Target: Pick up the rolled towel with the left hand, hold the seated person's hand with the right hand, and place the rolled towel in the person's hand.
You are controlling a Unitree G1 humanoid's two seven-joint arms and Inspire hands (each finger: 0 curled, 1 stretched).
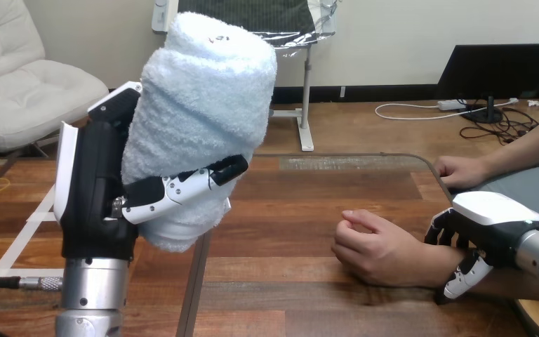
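Holding the rolled towel (200, 119) aloft at ten o'clock: the left robot hand (97, 200). At four o'clock, the right robot hand (495, 216) clasps the person's wrist (433, 264).

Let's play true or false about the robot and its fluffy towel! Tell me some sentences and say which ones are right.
1. The left hand holds the rolled towel up off the table. True.
2. The towel lies in the person's nearer hand. False: that hand rests on the table, apart from the towel.
3. The right hand is curled round the person's wrist. True.
4. The towel is red. False: it is pale blue.
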